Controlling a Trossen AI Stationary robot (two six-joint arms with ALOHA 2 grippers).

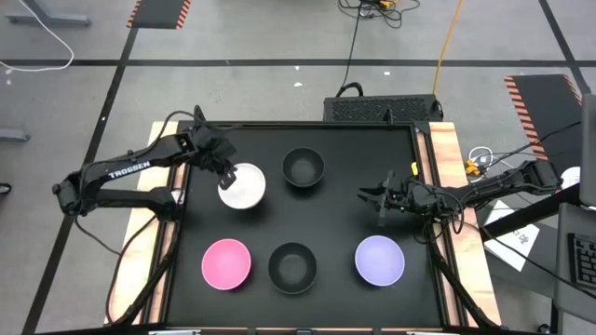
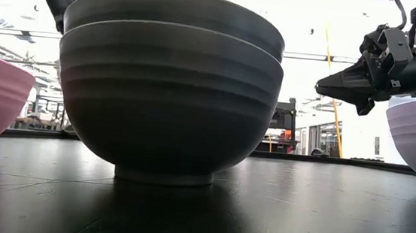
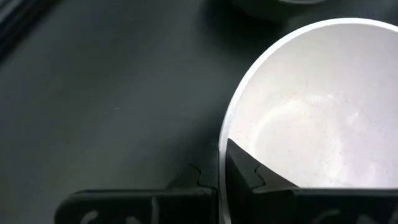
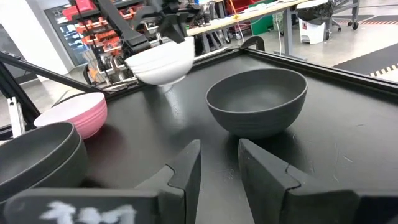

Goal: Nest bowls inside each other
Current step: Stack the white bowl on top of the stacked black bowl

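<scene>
My left gripper (image 1: 226, 179) is shut on a white bowl (image 1: 244, 186) at the table's far left. The right wrist view shows this bowl (image 4: 161, 62) off the tabletop. A single black bowl (image 1: 303, 167) stands on its foot at the far middle. Along the near edge stand a pink bowl (image 1: 226, 263), a black bowl (image 1: 292, 267) and a lavender bowl (image 1: 380, 260). In the low view the near black one is two black bowls (image 2: 169, 90), one nested in the other. My right gripper (image 1: 372, 195) waits open at the right, level, with nothing between its fingers. My left gripper pinches the white bowl's rim (image 3: 222, 146) on the bowl's left side. One finger (image 3: 249, 171) is inside the bowl and the other (image 3: 193, 180) outside. The fingers come slanting down from the table's left. The bowl hangs clear of the table, mouth up, slightly tilted.
The black tabletop (image 1: 345, 223) has raised edges, with wooden strips (image 1: 447, 167) along both sides. Bare surface lies between the far and near rows of bowls. Cables and a black box (image 1: 382, 107) lie beyond the far edge.
</scene>
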